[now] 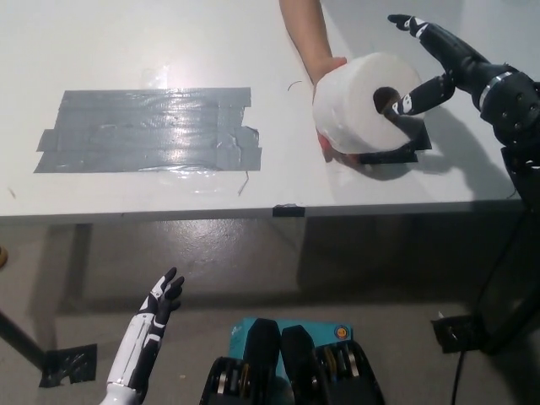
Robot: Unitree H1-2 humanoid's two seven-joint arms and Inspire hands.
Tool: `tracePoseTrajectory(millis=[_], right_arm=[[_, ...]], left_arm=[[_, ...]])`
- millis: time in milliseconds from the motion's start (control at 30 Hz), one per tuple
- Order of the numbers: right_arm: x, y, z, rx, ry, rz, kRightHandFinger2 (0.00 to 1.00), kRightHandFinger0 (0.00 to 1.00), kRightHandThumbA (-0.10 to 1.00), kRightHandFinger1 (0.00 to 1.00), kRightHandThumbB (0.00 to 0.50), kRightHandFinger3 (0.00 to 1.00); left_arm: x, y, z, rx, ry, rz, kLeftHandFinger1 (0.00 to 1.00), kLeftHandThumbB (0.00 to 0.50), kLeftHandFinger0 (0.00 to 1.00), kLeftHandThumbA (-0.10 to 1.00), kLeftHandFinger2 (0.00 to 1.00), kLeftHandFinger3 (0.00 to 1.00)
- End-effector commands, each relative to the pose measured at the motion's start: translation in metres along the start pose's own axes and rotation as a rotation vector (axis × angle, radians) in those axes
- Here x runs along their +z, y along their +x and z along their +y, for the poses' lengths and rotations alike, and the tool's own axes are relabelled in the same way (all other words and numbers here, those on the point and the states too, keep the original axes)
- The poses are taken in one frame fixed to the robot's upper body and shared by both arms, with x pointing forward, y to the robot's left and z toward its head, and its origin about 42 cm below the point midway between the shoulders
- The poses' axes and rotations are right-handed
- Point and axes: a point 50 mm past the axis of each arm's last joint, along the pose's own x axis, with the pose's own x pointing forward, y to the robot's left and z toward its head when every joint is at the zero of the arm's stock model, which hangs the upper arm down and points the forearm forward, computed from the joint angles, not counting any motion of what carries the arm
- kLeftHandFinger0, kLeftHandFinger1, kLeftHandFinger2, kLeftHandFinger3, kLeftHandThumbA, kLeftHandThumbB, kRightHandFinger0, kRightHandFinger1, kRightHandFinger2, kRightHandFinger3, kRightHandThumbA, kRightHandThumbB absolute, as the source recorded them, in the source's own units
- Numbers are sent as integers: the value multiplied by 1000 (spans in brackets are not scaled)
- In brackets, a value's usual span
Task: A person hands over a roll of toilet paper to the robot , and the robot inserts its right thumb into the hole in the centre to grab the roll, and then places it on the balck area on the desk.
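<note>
Person's hand [325, 67] holds the toilet paper roll [361, 103] at 1 o'clock on the counter [126, 51]. Right hand [443, 63] fingers spread, thumb at the roll's hole (not gripping). Left hand [160, 297] rests at 7 o'clock, fingers apart.

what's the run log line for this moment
phase: handover | toilet paper roll: held by person's hand | right hand: open, thumb at hole | left hand: idle, low

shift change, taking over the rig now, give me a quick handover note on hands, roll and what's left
Right hand: open, fingers spread, thumb at the mouth of the toilet paper roll's centre hole; no grip on it.
Left hand: open, resting low below the desk edge.
Roll: held by the person's hand, above a small black patch on the desk.
Large grey taped area: bare.
Done: roll offered.
Left: take the roll, place it on the black area.
</note>
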Motion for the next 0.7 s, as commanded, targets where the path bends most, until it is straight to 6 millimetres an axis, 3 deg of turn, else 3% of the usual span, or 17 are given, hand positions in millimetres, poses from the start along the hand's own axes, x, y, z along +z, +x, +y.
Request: tracePoseTrajectory(millis=[0, 400, 667], right_arm=[[24, 4, -23, -46, -63, -63, 1000, 1000, 964, 1000, 342, 1000], [24, 20, -17, -62, -96, -28, 1000, 1000, 955, 1000, 299, 1000], [33, 30, -18, -78, -109, -33, 1000, 1000, 958, 1000, 297, 1000]], left_arm=[[9, 3, 3, -7, 17, -55, 1000, 215, 1000, 1000, 1000, 1000], [9, 1, 2, -6, 5, -53, 1000, 195, 1000, 1000, 1000, 1000], [11, 2, 1, -11, -8, -57, 1000, 183, 1000, 1000, 1000, 1000]])
